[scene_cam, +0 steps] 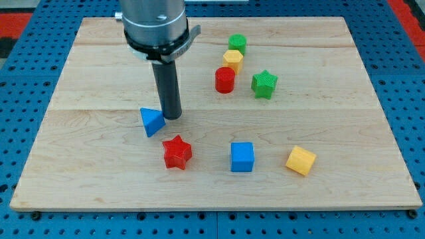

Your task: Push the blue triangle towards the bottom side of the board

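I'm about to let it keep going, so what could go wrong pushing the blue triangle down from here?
1. My tip sits at the blue triangle's upper right, so a push may send it toward the view's left or spin it.
2. The red star lies just below and right; the triangle or rod could knock it.

- Arm, upper section: wide cylindrical housing point(153, 16), metallic grey, smooth finish w/ soft vertical highlights; top cropped by the view's top edge.
- Collar: black ring/flange point(159, 48) under the housing, wider than the rod; small lugs project at left & right sides, thin light-coloured edge visible on the right lug.
- Rod point(167, 86): straight, dark grey to black, round cross-section, approx. constant dia. along its length, slight sheen on one side.
- My tip point(172, 117): plain blunt lower end of rod, same dark colour, no separate end effector hardware.
- Cables, screws, markings: none discernible at this res.
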Tool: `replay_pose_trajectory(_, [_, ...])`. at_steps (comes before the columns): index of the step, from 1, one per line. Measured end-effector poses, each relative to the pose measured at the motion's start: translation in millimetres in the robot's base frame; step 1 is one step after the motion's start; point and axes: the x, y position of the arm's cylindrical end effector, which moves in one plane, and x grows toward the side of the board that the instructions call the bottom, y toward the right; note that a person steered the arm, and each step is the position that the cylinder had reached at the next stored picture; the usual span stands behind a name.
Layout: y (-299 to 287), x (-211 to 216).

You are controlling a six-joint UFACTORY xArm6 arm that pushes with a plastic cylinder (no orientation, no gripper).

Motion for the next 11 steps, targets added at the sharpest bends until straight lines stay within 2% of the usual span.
replay_pose_trajectory(2, [-39,-7])
replay_pose_trajectory(3, [-23,-43])
replay_pose_trajectory(4, [-23,-12])
replay_pose_trajectory(6, [-81,21])
replay_pose_trajectory(7, [-87,-4])
replay_pose_trajectory(8, [-107,3])
replay_pose_trajectory(10, [-105,23])
replay_pose_trajectory(11, [-101,17])
